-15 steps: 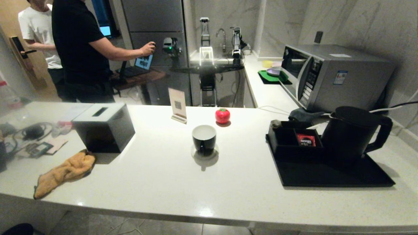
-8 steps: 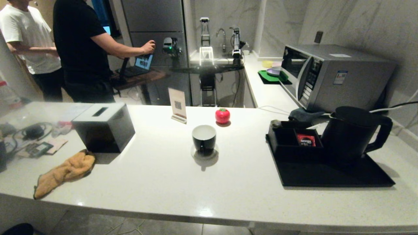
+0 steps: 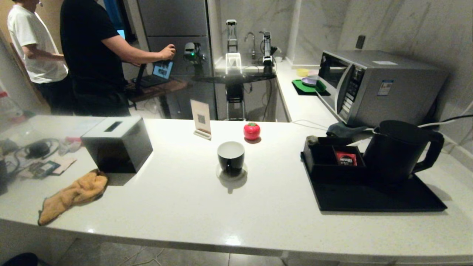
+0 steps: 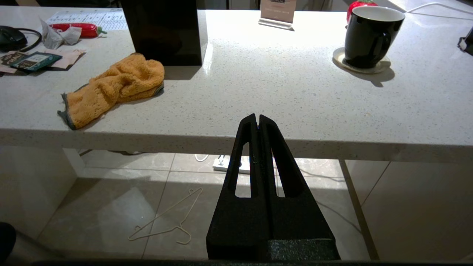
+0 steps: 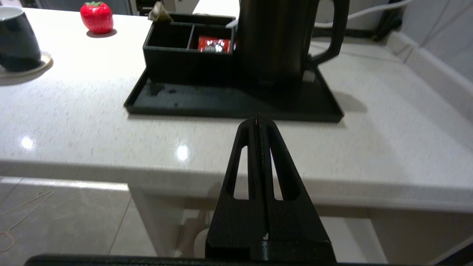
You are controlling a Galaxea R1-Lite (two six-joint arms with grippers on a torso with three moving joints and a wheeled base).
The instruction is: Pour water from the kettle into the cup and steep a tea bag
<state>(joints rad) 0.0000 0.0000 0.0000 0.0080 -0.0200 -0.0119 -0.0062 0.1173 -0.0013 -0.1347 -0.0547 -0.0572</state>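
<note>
Kettle point(image 3: 401, 149) upright on black tray point(image 3: 373, 197), at three o'clock on the counter point(image 3: 177, 199), handle turned right. Compartment box point(image 3: 330, 159) touching its left side, red packet point(image 3: 346, 159) inside. Cup point(image 3: 231, 157) on a saucer point(image 3: 231, 173) at centre, well apart. Left gripper point(image 4: 257, 119) low before the counter edge, fingers pressed together. Right gripper point(image 5: 258, 121) likewise, fingers closed, facing the tray.

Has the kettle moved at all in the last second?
No. In the head view the kettle sits in the same spot on the black tray, beside the compartment box, as it did a second ago.
</note>
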